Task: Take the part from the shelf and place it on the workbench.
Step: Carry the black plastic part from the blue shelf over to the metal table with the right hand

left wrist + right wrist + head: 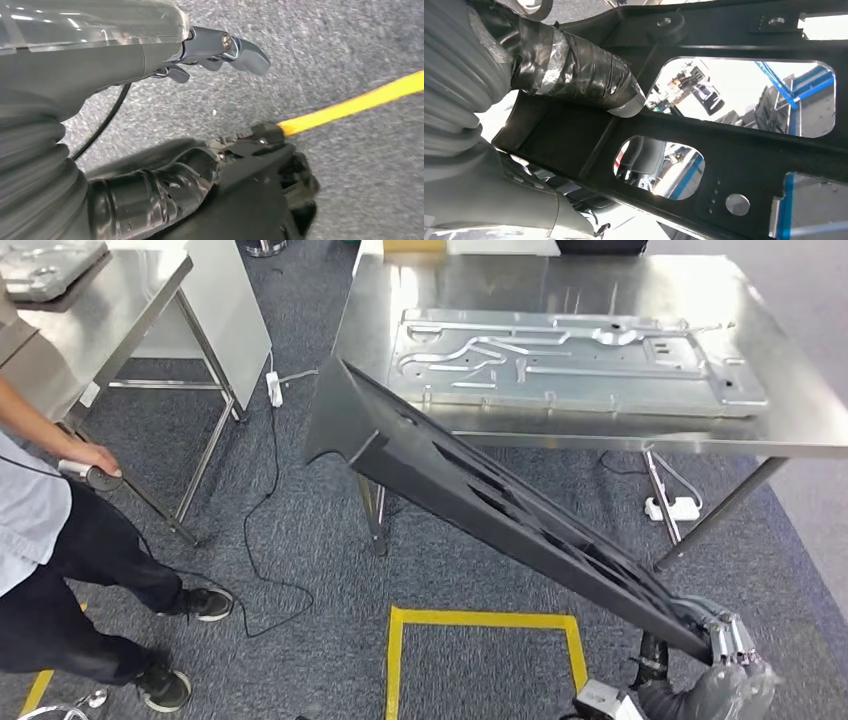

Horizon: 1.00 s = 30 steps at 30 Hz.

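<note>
Over on the far left a person (pixel 45 540) in a light shirt and dark trousers stands next to a steel side table (pixel 110 315), with a small dark handheld device (pixel 92 475) in their hand and a thin black cable running across the grey carpet (pixel 280 570). A white power strip (pixel 274 388) sits on the floor near that table's leg.

The left hand (pixel 220 50) hangs over the carpet in the left wrist view, fingers loosely curled with nothing in them, a strip of yellow tape (pixel 360 102) on the floor past it.

In the middle, a yellow tape square (pixel 485 640) is marked on the floor. The long black part (pixel 470 485) cuts diagonally across the head view: its broad end is up at the front left corner of the workbench (pixel 790 425), and I can't tell if it's actually touching the edge. It's tilted, not lying flat on the bench.

On the workbench itself lies a big silver stamped metal panel (pixel 570 360).

Down at bottom right, the right hand (pixel 735 640) grips the lower end of the part. In the right wrist view the taped thumb (pixel 589 75) presses on the frame and the fingers wrap round its rail.
</note>
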Available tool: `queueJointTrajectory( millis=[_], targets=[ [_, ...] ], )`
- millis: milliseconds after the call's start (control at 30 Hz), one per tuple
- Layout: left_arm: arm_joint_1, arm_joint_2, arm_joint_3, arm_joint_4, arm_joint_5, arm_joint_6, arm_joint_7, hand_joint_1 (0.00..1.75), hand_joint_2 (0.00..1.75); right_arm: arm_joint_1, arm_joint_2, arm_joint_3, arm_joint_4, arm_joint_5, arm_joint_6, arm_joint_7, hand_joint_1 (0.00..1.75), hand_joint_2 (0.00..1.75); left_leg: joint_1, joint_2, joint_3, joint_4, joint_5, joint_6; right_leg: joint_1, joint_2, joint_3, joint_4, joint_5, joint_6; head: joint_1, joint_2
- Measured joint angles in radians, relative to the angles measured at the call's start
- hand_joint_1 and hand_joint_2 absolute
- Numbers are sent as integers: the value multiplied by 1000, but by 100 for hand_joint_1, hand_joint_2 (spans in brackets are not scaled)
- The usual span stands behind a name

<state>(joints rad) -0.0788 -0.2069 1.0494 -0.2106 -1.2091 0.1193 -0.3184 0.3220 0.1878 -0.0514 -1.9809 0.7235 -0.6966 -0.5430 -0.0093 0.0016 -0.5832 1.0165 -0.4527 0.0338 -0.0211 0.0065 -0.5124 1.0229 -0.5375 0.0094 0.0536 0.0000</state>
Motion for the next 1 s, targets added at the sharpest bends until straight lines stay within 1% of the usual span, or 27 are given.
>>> queueJointTrajectory(
  millis=[33, 67, 100, 167, 200, 233, 267, 300, 333, 367, 400, 467, 500, 533, 567, 600, 633, 667, 700, 733, 767, 800, 833, 867, 900, 933, 1000],
  targets=[
    [1, 0, 0, 0, 0, 0, 0, 0, 175, -1, -2, 0, -1, 1, 0, 1, 175, 175, 3, 0, 10, -11, 1, 4, 0, -1, 2, 7, -5, 5, 1, 0],
    [1, 0, 0, 0, -1, 0, 0, 0, 175, -3, -3, 0, -1, 2, 0, 2, 175, 175, 7, 1, 21, -23, 2, 9, 1, -2, -8, 32, -18, 9, 1, 0],
    [0, 0, 0, 0, -1, 0, 0, 0, 175, -5, -6, 0, -2, 2, 0, 3, 175, 175, 10, 1, 32, -32, 1, 14, 0, -2, -32, 80, -39, 12, 2, 0],
    [-1, -1, 0, 0, -2, 0, 0, 0, 175, -7, -11, 0, -1, 3, 0, 6, 175, 175, 9, 2, 44, -35, -9, 20, -1, -2, -116, 211, -81, 17, 3, 0],
    [-2, -1, 0, 0, -2, 0, 0, 0, 175, -7, -14, 0, 0, 3, 0, 7, 175, 175, 9, 1, 50, -35, -15, 20, -2, -3, -152, 257, -85, 20, 3, 0],
    [-1, -1, 0, 0, -3, 0, 1, 0, 175, -7, -17, -1, 1, 3, 0, 9, 175, 175, 10, 1, 59, -34, -22, 19, -3, -3, -172, 269, -67, 22, 3, 0],
    [0, -1, 0, 0, -4, 0, 1, 0, 175, -8, -20, -1, 2, 2, 0, 10, 175, 175, 10, 0, 69, -33, -31, 17, -4, -3, -173, 243, -31, 23, 3, 0],
    [1, -2, 0, 0, -5, -1, 2, 0, 175, -9, -23, -1, 2, 2, 0, 10, 175, 175, 11, 0, 80, -30, -40, 14, -4, -4, -156, 186, 18, 24, 3, 0],
    [2, -2, 0, 0, -7, -1, 2, 0, 175, -10, -26, -1, 2, 1, 0, 11, 175, 175, 11, 0, 89, -28, -51, 10, -4, -5, -133, 124, 57, 23, 3, 0],
    [1, -2, 0, 0, -7, -1, 2, 0, 175, -12, -29, -2, 2, 0, 0, 12, 175, 175, 9, -1, 95, -24, -61, 4, -3, -6, -112, 70, 82, 20, 4, 0],
    [0, -2, -1, 0, -8, -1, 2, 0, 175, -14, -31, -2, 2, 0, 0, 13, 175, 175, 7, -2, 97, -21, -68, -2, -2, -7, -99, 38, 91, 15, 3, 0],
    [-3, -2, -1, 0, -9, -1, 3, 0, 175, -17, -36, -3, 3, -1, 0, 16, 175, 175, 4, -2, 97, -20, -76, -12, 2, -5, -94, 23, 83, 3, 2, 0],
    [-4, -2, -1, 0, -9, -1, 4, 0, 175, -19, -38, -4, 3, -1, 0, 18, 175, 175, 4, -2, 99, -21, -79, -16, 0, -4, -93, 23, 81, -4, 2, 0],
    [-6, -2, -2, 0, -10, -1, 4, 0, 175, -21, -40, -5, 3, 0, 0, 20, 175, 175, 6, -1, 98, -13, -86, -21, -1, -3, -89, 20, 78, -11, 1, 0],
    [-7, -2, -2, 0, -10, -1, 4, 0, 175, -24, -42, -6, 3, 1, 0, 21, 175, 175, 8, -1, 91, 8, -98, -26, -2, -4, -85, 17, 76, -17, 0, 0],
    [-8, -2, -2, 0, -11, -1, 4, 0, 175, -27, -43, -7, 3, 2, 0, 22, 175, 175, 10, -1, 68, 56, -120, -31, -4, -5, -79, 14, 73, -24, -1, 0],
    [-7, -2, -2, 0, -11, -1, 4, 0, 175, -30, -44, -8, 3, 3, 0, 23, 175, 175, 12, -2, 30, 124, -146, -34, -3, -6, -74, 13, 68, -28, -2, 0],
    [-6, -2, -2, 0, -12, -1, 4, 0, 175, -31, -46, -9, 3, 3, 0, 23, 175, 175, 13, -1, -16, 199, -172, -37, -2, -7, -70, 13, 64, -31, -2, 0],
    [-5, -2, -2, 0, -12, -1, 4, 0, 175, -33, -47, -9, 3, 4, 0, 24, 175, 175, 15, -1, -60, 266, -187, -39, -1, -7, -65, 13, 59, -33, -2, 0],
    [-3, -2, -2, 0, -12, -1, 4, 0, 175, -33, -48, -9, 3, 4, 0, 24, 175, 175, 15, -1, -89, 296, -180, -40, 0, -6, -59, 13, 54, -32, -2, 0],
    [-1, -2, -2, 0, -13, -2, 4, 0, 175, -33, -49, -10, 3, 4, 0, 26, 175, 175, 15, -1, -98, 287, -152, -39, 0, -5, -51, 13, 48, -32, -2, 0],
    [0, -2, -2, 0, -14, -2, 4, 0, 175, -34, -49, -10, 3, 5, 0, 28, 175, 175, 15, -1, -89, 240, -107, -36, 0, -3, -42, 13, 42, -30, -2, 0],
    [0, -2, -3, 0, -16, -2, 3, 0, 175, -36, -51, -10, 3, 6, 0, 30, 175, 175, 15, -1, -66, 169, -55, -31, 0, -3, -34, 13, 36, -28, -2, 0],
    [0, -2, -3, 0, -18, -3, 3, 0, 175, -39, -52, -11, 3, 6, 0, 33, 175, 175, 12, -1, -43, 100, -20, -25, 2, -2, -27, 14, 29, -23, -2, 0],
    [-1, -2, -3, 0, -20, -3, 2, 0, 175, -42, -55, -11, 4, 6, 0, 37, 175, 175, 10, -1, -24, 51, -1, -20, 3, -1, -24, 14, 22, -17, -2, 0],
    [-2, -2, -4, 0, -20, -3, 1, 0, 175, -45, -58, -12, 4, 7, 0, 40, 175, 175, 7, -2, -14, 23, 4, -15, 3, 0, -23, 14, 18, -12, -2, 0],
    [-4, -2, -4, 0, -22, -4, 1, 0, 175, -49, -63, -12, 4, 7, 0, 45, 175, 175, 3, -2, -10, 17, -5, -9, 1, 0, -21, 11, 13, -2, -2, 0]
  ],
)
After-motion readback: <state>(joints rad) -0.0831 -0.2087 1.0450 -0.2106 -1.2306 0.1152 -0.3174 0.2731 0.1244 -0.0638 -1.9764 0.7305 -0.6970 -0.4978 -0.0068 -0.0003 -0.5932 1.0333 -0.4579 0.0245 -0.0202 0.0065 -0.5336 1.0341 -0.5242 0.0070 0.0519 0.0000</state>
